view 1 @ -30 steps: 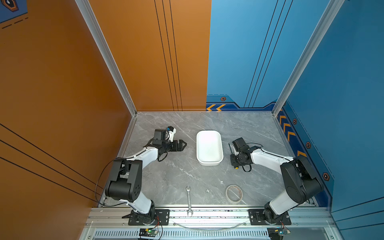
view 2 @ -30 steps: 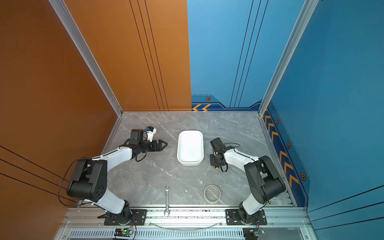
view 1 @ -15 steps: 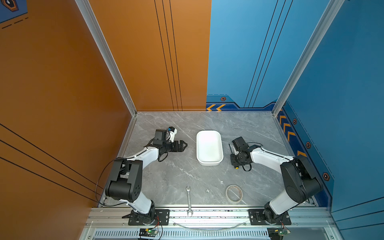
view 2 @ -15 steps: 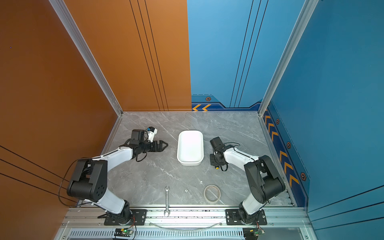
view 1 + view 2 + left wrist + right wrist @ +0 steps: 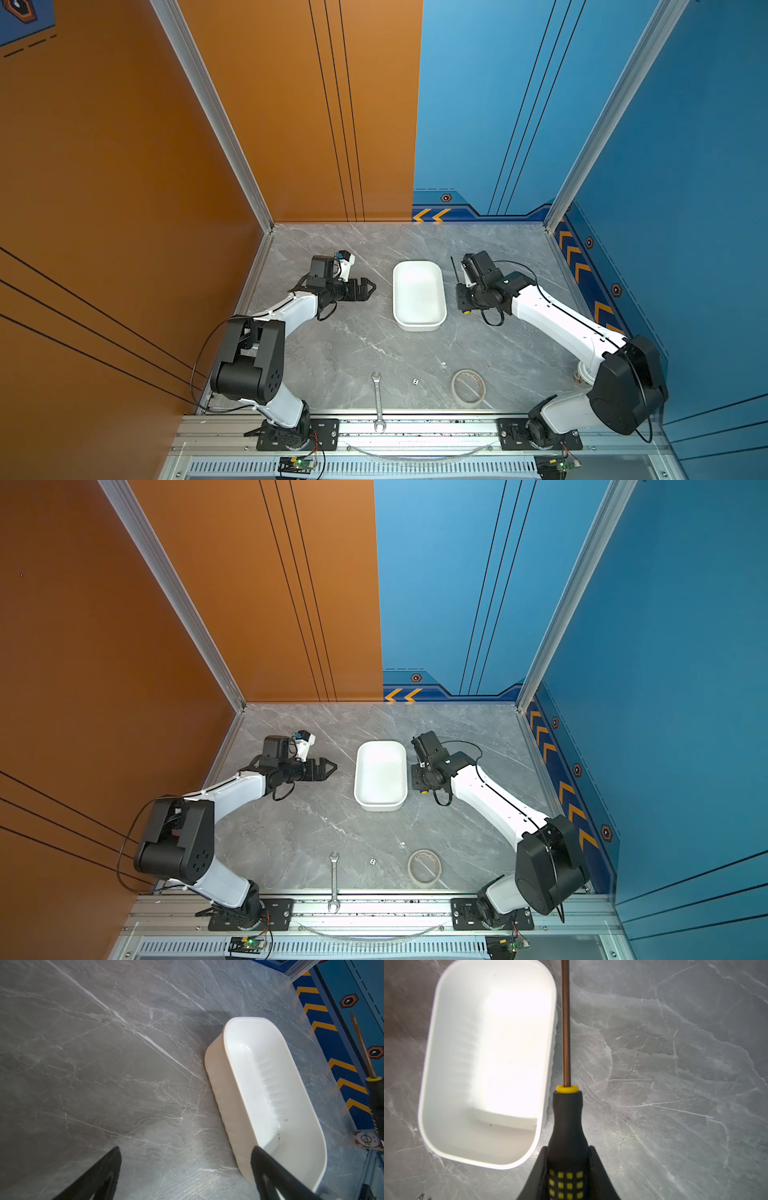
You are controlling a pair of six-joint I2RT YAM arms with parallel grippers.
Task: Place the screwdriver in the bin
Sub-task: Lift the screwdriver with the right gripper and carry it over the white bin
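Screwdriver point(image 5: 566, 1122) has risen beside bin point(image 5: 446, 1064), right fingers point(image 5: 597, 1172) clamped.

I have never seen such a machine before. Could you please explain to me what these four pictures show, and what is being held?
These are two robot arms mounted at the front of a grey table. Two pictures look down from above; two come from cameras on the wrists. The right arm has its jaws shut on a black-and-yellow screwdriver, beside an empty white bin, not yet in it. The left arm has its jaws open and holds nothing. Near the front edge lie a wrench and a tape roll.
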